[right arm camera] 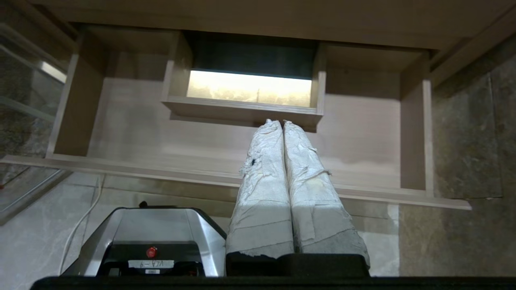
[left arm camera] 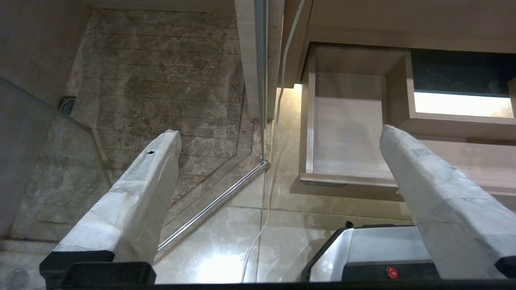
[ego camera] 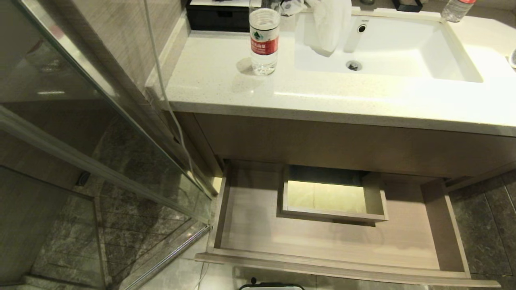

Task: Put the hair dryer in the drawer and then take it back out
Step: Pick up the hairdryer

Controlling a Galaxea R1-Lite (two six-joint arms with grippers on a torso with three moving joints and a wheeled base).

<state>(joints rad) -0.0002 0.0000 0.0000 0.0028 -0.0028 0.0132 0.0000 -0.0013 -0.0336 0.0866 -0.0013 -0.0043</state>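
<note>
**Drawer open and bare; hair dryer not located in any view**

I take the drawer [ego camera: 322, 241] as my landmark. It stands pulled out beneath the vanity table [ego camera: 225, 80], its floor bare around the boxed cutout [ego camera: 332, 197] in its middle. I see no hair dryer in it, on the table above it, or on the floor before it. The relation the coming move turns on, which way the dryer lies from either end effector and how its barrel runs, cannot be established from what I have.

Left end effector [left arm camera: 278, 137]: fingers wide apart, nothing between them, hanging out in front of the drawer's left corner, over the floor beside the glass shower door [ego camera: 100, 141]. Right end effector [right arm camera: 282, 123]: fingers pressed together, holding nothing, in front of the drawer's front edge and aimed towards the cutout. I judge the right the nearer to the drawer's middle; which is nearer the dryer is undetermined.

Neither arm shows in the head view. The drawer's right front corner is inside the frame, near the bottom right. On the table behind the drawer stand a water bottle [ego camera: 264, 40] and a white cloth [ego camera: 328, 24] draped into the sink [ego camera: 443, 60]; items at the back edge are cropped and I cannot identify them. The robot's base [right arm camera: 153, 237] sits on the floor just before the drawer.
</note>
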